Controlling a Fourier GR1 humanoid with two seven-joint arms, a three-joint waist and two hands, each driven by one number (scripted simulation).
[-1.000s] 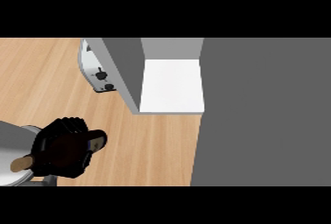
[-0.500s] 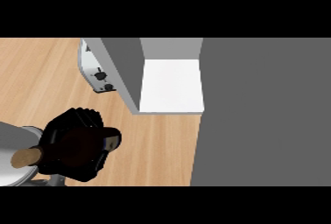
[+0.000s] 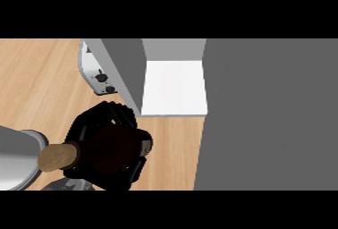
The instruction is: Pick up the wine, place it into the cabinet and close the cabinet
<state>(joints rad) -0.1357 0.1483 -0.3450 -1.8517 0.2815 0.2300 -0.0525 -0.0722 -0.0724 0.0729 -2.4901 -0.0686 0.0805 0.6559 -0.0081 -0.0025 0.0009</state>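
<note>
In the lower left of the frame a black hand (image 3: 105,147) curls round the wine (image 3: 113,150), a dark bottle seen lengthwise, so that the fingers (image 3: 109,112) lie mostly beneath and around it and leave most of it in view; its tan cork end (image 3: 58,156) sticks out toward the left edge. Which arm this is cannot be told from the view (only the one hand shows). The hand and bottle sit above the wooden counter (image 3: 40,80), just below and left of the open cabinet (image 3: 173,87), whose white inner floor shows in the upper middle. A grey door panel (image 3: 267,112) fills the right side. A toaster (image 3: 95,71) stands at the cabinet's left, and a grey rounded object (image 3: 16,156) lies at the left edge.
</note>
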